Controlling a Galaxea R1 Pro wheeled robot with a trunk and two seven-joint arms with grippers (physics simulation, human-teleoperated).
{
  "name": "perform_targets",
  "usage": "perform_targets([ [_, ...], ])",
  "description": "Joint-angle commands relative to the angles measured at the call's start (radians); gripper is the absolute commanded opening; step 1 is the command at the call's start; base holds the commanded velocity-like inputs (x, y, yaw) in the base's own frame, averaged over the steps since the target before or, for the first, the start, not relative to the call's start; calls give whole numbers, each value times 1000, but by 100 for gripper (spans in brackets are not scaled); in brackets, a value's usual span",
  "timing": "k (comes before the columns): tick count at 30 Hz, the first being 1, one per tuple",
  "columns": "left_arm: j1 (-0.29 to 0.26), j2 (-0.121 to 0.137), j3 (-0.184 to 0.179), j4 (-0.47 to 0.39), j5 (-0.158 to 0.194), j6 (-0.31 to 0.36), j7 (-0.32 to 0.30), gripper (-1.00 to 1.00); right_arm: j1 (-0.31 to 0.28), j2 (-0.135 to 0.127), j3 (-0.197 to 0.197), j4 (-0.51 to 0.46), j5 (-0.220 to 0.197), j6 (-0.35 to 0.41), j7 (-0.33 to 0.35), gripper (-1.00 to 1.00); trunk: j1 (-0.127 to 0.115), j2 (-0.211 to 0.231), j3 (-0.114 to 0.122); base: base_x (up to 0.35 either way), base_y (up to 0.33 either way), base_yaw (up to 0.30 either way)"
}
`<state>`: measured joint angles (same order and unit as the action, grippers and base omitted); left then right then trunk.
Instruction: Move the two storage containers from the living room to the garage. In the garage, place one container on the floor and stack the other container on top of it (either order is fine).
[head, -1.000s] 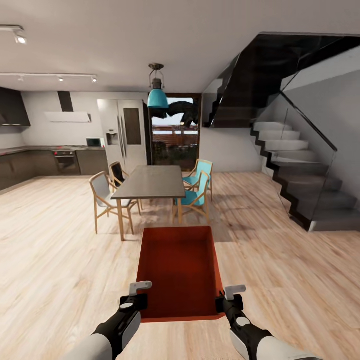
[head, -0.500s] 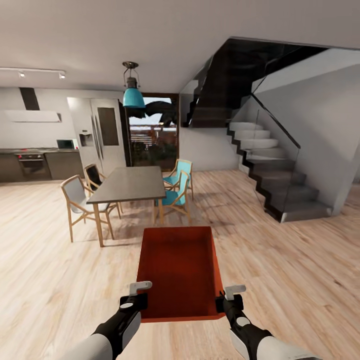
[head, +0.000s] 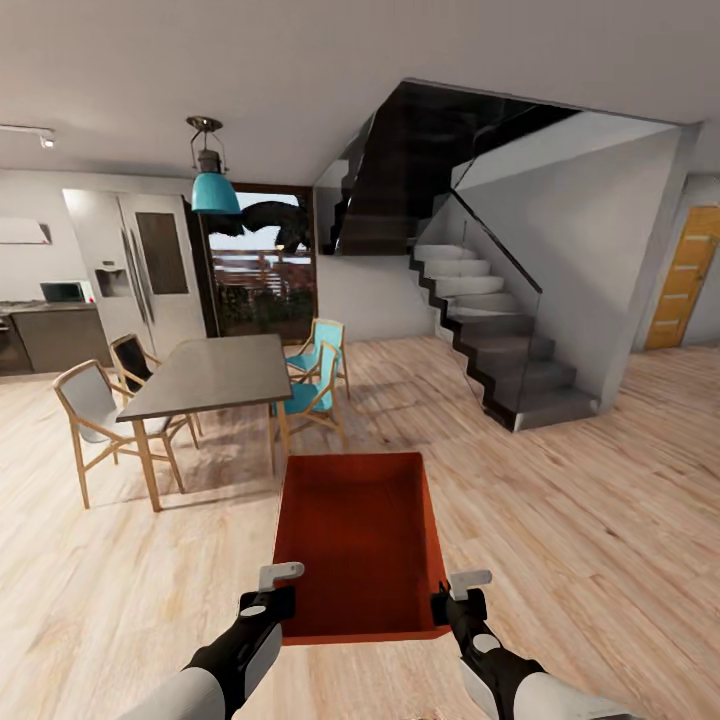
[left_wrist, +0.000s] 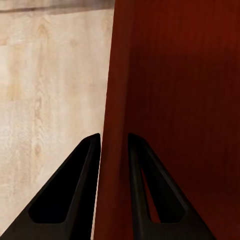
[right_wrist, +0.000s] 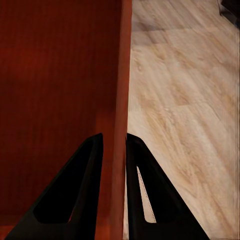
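Observation:
An orange-red open-top storage container (head: 360, 540) is held out in front of me above the pale wood-plank floor. My left gripper (head: 272, 590) is shut on its left wall near the close corner, and my right gripper (head: 458, 592) is shut on its right wall. In the left wrist view the dark fingers (left_wrist: 80, 190) straddle the container's wall (left_wrist: 116, 125). The right wrist view likewise has the fingers (right_wrist: 80, 195) clamped either side of the container's wall (right_wrist: 122, 95). The bin is empty inside.
A dark dining table (head: 215, 375) with wooden and teal chairs (head: 310, 385) stands ahead to the left. A staircase (head: 490, 335) with a glass rail rises ahead to the right. An orange door (head: 685, 275) lies far right. A fridge (head: 135, 270) stands at the back left.
The whole view has swung to the right: the kitchen and table slid left, the stairs moved toward centre, and an orange door came into sight. Both grippers still hold the container the same way.

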<state>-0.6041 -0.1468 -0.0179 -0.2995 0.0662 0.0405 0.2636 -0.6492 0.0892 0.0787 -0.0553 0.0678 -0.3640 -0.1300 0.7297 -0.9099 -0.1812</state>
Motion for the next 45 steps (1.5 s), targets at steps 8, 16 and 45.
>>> perform_targets([
  [8, 0, 4, 10, -4, -12, 6, 14, -100, -1, -3, -33, 2, -13, -4, -14, -100, 0, -1, -1, 8, 0, -282],
  [16, 0, 4, 10, -4, -12, 6, 14, -100, -1, -3, -34, 2, -15, -4, -15, -100, 0, -1, -1, 82, 0, -282],
  [45, 0, 4, 9, -3, -12, 5, 13, -100, -1, -3, -33, 2, -14, -4, -14, -100, 0, -1, -1, 206, 0, -282],
])
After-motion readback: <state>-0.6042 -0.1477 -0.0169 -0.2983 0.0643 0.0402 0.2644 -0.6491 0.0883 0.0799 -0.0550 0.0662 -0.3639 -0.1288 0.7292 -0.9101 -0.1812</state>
